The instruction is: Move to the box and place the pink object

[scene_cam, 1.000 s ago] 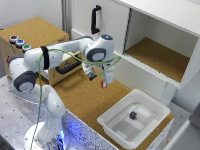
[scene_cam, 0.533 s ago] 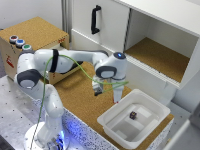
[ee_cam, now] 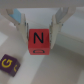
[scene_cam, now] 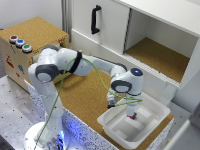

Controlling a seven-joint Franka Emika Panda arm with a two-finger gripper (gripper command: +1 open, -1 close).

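Right, gripper (ee_cam: 38,27): pinching pink object (ee_cam: 39,41) between both fingers, hanging inside box (scene_cam: 161,109).
Nearby: dark cube (ee_cam: 8,63) lying on box floor beside pink object, apart.
Wrist view only: letter N on pink object.
Exterior view only: cabinet (scene_cam: 150,35), button box (scene_cam: 30,45).

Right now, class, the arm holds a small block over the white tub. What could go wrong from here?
1. The pink object is pinched only at its sides by the tool; if it is released from above the floor of the box, it may bounce or roll.
2. A dark cube already lies nearby in the box, so the dropped block could knock it.
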